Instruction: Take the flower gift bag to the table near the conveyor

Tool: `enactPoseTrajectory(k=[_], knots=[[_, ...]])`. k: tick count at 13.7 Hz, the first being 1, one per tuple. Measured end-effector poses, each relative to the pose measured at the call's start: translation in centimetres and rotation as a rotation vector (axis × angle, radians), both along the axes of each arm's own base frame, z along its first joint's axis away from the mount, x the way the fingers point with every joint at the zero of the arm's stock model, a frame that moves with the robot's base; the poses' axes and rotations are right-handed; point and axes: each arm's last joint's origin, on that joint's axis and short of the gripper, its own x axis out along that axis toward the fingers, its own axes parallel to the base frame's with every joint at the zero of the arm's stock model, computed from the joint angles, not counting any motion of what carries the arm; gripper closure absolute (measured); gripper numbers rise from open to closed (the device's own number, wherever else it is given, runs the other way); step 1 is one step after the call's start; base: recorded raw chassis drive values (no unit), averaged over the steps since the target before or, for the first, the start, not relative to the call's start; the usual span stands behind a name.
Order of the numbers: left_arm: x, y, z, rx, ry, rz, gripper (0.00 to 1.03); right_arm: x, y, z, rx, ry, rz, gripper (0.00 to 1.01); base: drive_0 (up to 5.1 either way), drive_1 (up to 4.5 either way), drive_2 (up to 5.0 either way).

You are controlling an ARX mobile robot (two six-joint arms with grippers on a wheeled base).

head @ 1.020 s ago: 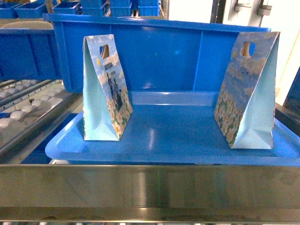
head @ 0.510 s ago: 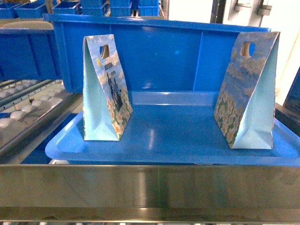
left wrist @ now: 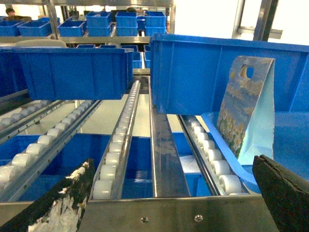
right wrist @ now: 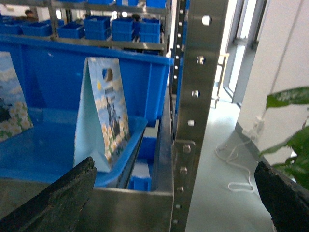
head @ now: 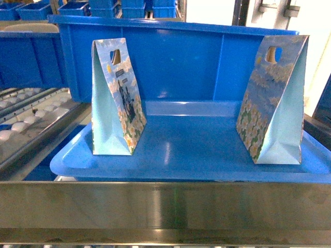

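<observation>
The steel-framed rack point(right wrist: 200, 96) fills most of what I can see, its front rail point(head: 165, 209) running across the bottom of the head view. To the left, the conveyor point(left wrist: 120, 145) slopes down in rows of small white wheels, with blue bins point(left wrist: 72, 72) sitting further up the tracks. A big blue bin point(head: 170, 57) stands behind a shiny blue tray point(head: 191, 155), and the tray rests on the roller tracks.

Two flower gift bags stand upright on that tray, well apart. The left gift bag point(head: 116, 98) is near the tray's left edge; the right gift bag point(head: 271, 101) is near its right edge. Each is printed with white flowers and has a cut-out handle at the top.

The left claw point(left wrist: 169, 203) hangs low in front of the rail with its fingers point(left wrist: 58, 203) spread wide, holding nothing. The right claw point(right wrist: 174, 198) is likewise spread wide and empty, its dark fingertips point(right wrist: 63, 198) at the bottom corners of its wrist view. A green plant point(right wrist: 289, 121) shows at the far right
</observation>
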Motion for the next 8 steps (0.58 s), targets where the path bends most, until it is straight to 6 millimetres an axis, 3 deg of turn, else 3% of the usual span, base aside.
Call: enactPoseTrajectory(k=[8], knots=[[0.4,0.0,0.8,-0.002,-0.07,-0.029,0.05,1.6,0.9,0.7,-0.004,-0.038,0.038,0.03,0.0,0.0,0.0]])
